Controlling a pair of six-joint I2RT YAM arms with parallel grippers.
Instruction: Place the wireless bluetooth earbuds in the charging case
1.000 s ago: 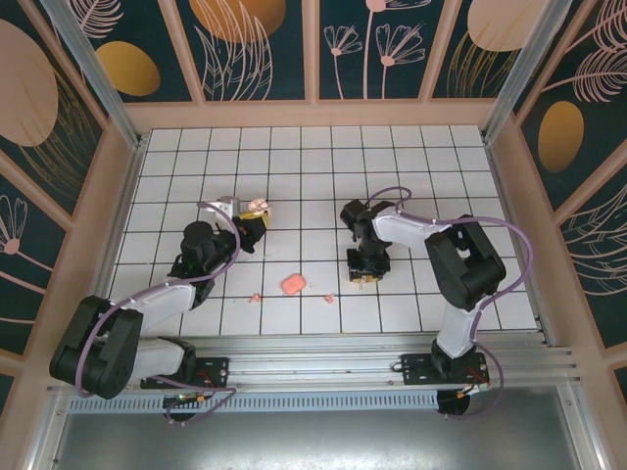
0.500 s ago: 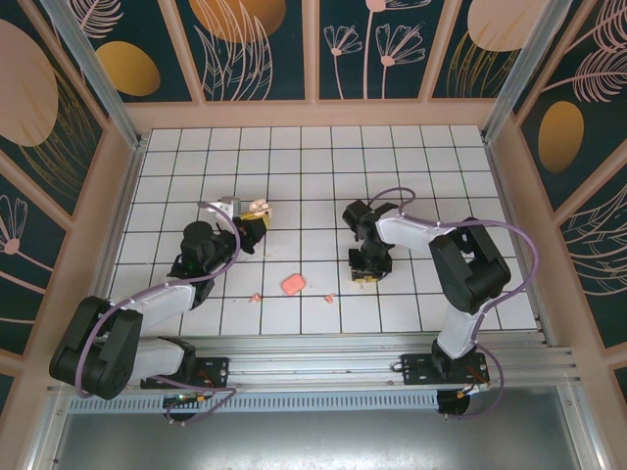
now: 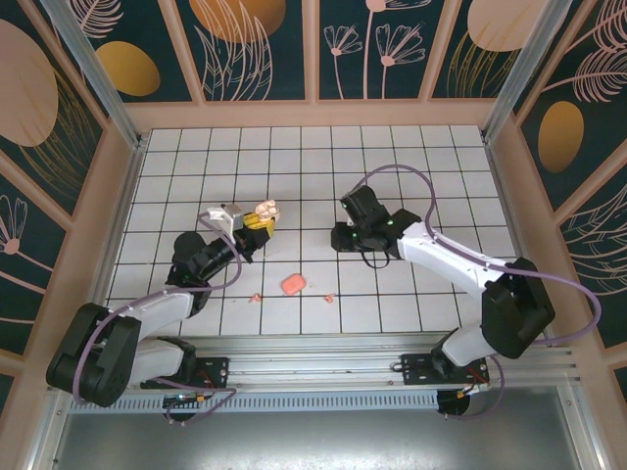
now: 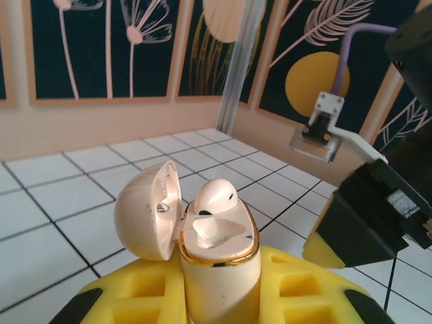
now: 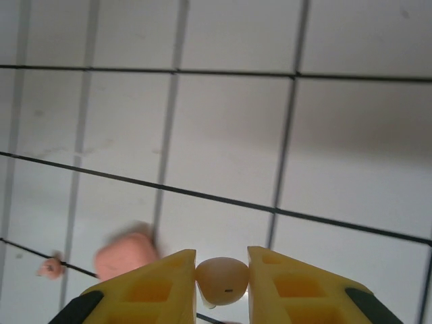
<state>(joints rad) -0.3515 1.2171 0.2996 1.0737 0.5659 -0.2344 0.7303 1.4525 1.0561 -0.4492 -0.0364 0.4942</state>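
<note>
Charging case (image 4: 219, 266), lid (image 4: 145, 212) open, one earbud (image 4: 214, 196) seated, clamped in left hand (image 4: 219, 300). Second earbud (image 5: 222, 281) clamped in right hand (image 5: 222, 266). Pink case (image 3: 292, 284) on tabletop (image 3: 392, 157).

Glossy plastic charging case (image 4: 219, 287), matt fingers (image 4: 304, 297)

Left arm (image 3: 162, 305) and right arm (image 3: 443, 257) stretch forward, left hand (image 3: 257, 222) and right hand (image 5: 221, 278) both clamped tight.
</note>
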